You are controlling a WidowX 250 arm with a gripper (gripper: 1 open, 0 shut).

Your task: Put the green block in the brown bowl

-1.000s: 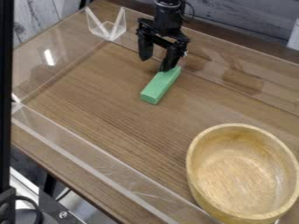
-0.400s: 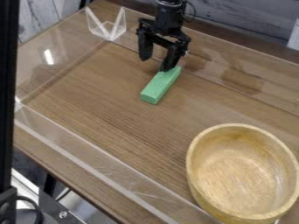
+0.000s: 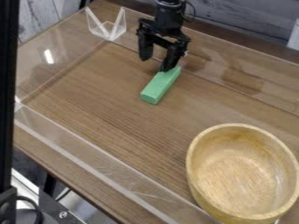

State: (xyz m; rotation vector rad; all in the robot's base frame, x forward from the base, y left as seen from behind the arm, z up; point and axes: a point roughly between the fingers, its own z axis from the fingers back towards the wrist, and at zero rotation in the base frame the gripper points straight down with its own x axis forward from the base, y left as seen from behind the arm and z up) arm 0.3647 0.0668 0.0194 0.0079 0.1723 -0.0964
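A small bright green block (image 3: 162, 85) lies flat on the wooden table, slanting from lower left to upper right. My black gripper (image 3: 159, 61) points down just behind its far end, jaws open, with nothing between them. Whether a fingertip touches the block I cannot tell. The brown bowl (image 3: 208, 144), wide and of light wood, stands at the lower right, well apart from the block, and holds nothing.
A low clear plastic wall (image 3: 70, 140) runs along the table's left and near sides. A clear folded bracket (image 3: 107, 24) stands at the back left. The table edge drops off at lower left.
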